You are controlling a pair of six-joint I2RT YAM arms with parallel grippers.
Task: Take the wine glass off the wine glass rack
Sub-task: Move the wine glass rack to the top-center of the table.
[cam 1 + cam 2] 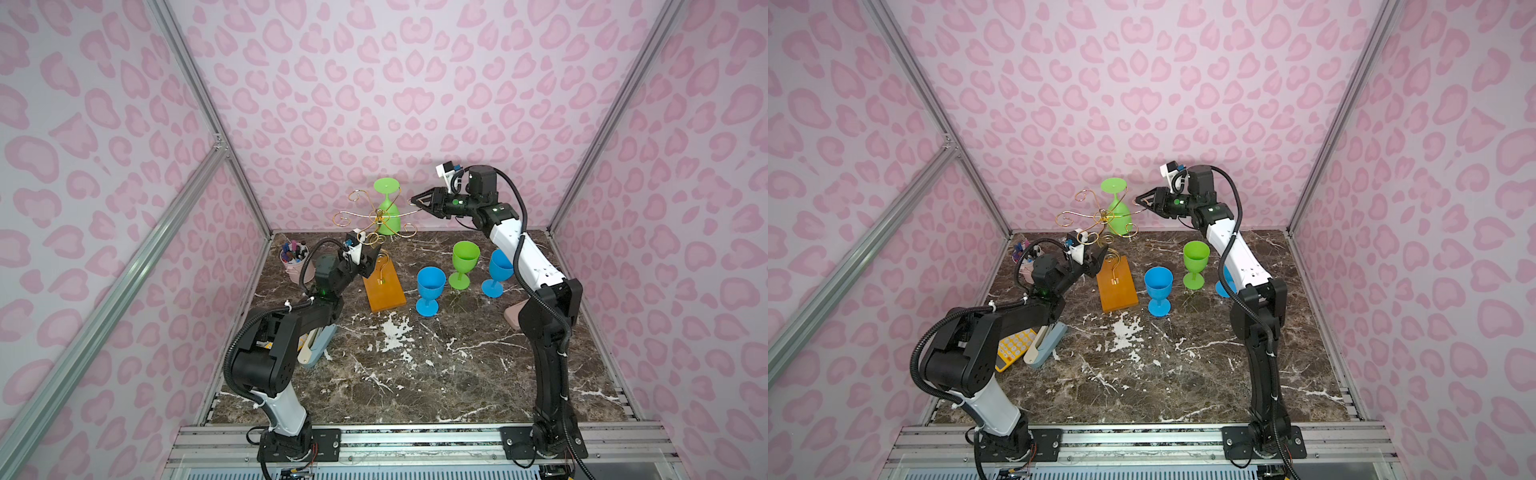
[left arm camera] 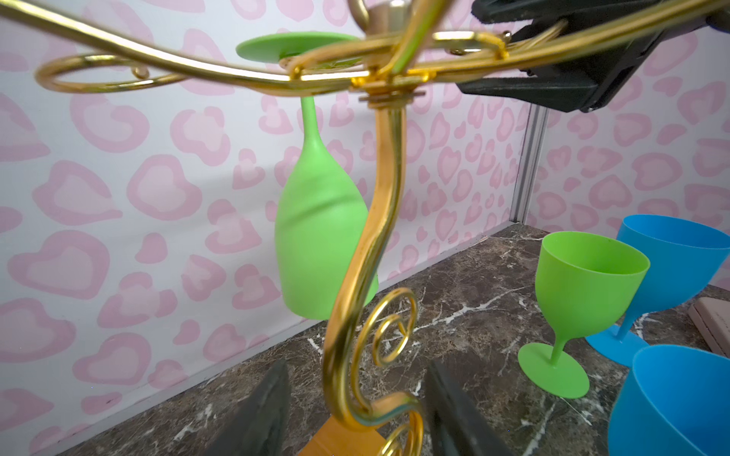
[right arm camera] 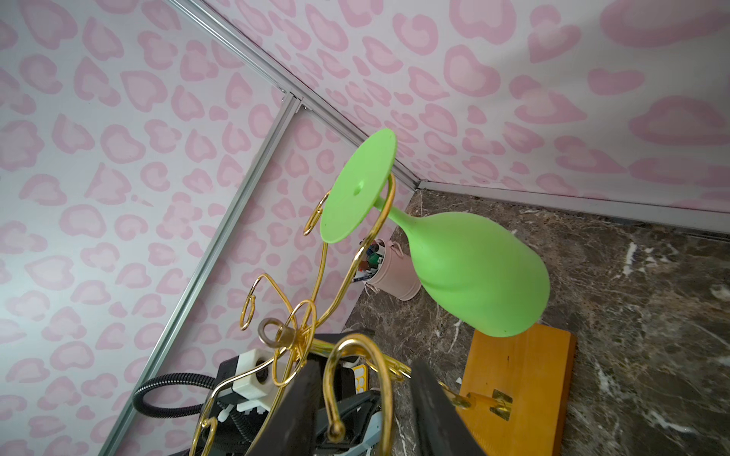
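My right hand (image 3: 365,369) straddled a curled arm of the wine glass rack (image 3: 517,375); I could not tell whether it was pinching the wire. My left hand (image 2: 357,367) stood apart on either side of the stem. The green wine glass (image 3: 474,272) hung upside down by its foot on an arm toward the back wall. I judged that tugging the wire could sway the rack and shake the glass loose.

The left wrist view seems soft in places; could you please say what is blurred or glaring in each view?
Left wrist view: the near arms of the wine glass rack and the fingers of the left tool are blurred, the stem glares, the hanging green wine glass is sharp. Right wrist view: the right tool is blurred, the glass sharp. Both top views: even light, soft shadows.
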